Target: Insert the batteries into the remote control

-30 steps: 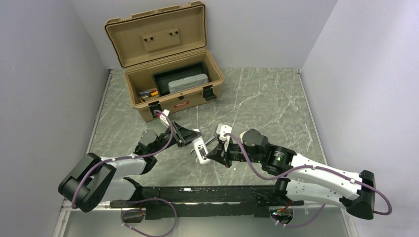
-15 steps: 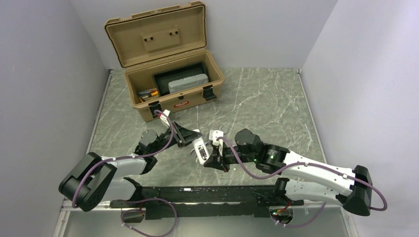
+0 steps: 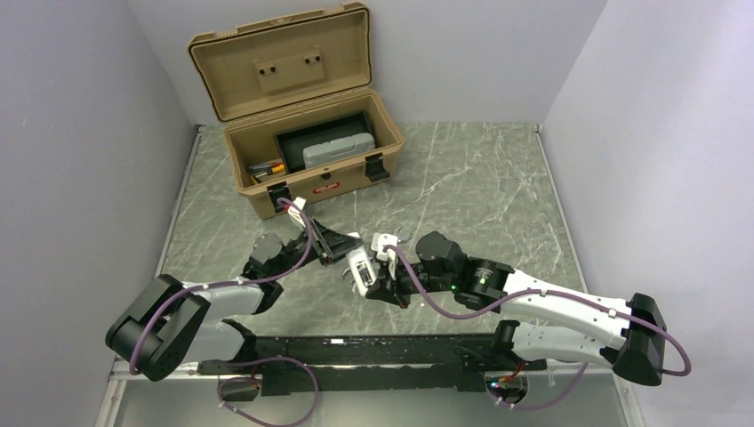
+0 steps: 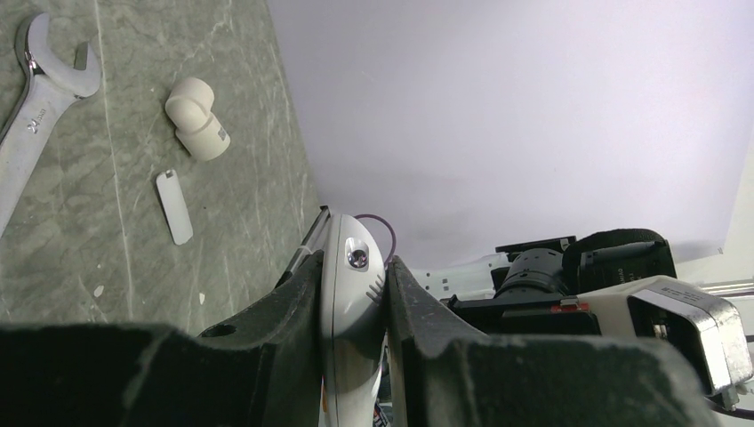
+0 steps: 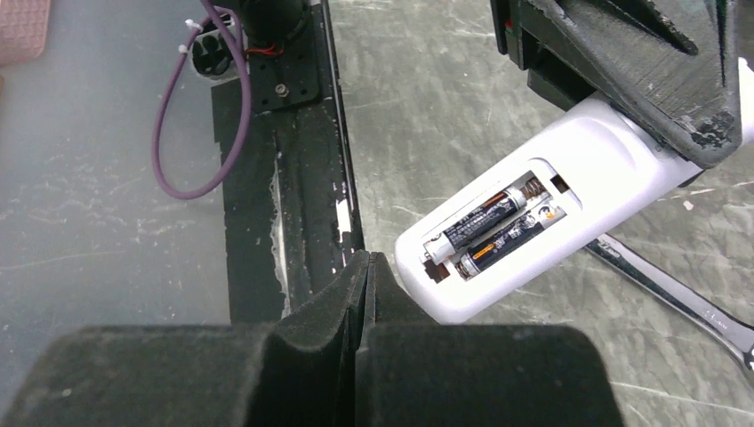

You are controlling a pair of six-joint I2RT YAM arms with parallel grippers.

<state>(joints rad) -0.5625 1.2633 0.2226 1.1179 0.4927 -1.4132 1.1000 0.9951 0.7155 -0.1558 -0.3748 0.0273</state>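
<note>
My left gripper (image 4: 354,276) is shut on the white remote control (image 4: 351,294) and holds it above the table; both show in the top view, gripper (image 3: 347,251) and remote (image 3: 360,269). In the right wrist view the remote (image 5: 587,169) has its compartment open, with two batteries (image 5: 485,218) lying side by side in it. My right gripper (image 5: 369,267) is shut and empty, its tips just beside the remote's near end. It also shows in the top view (image 3: 384,286). A small flat grey-white cover (image 4: 174,206) lies on the table.
A silver wrench (image 4: 36,116) and a small white curved plastic piece (image 4: 197,117) lie on the marble table; the wrench also passes under the remote in the right wrist view (image 5: 676,298). An open tan toolbox (image 3: 320,191) stands at the back left. A black rail (image 3: 373,347) runs along the near edge.
My right arm has moved down, bringing its shut gripper up against the remote's near end. The left gripper and the remote have stayed put.
</note>
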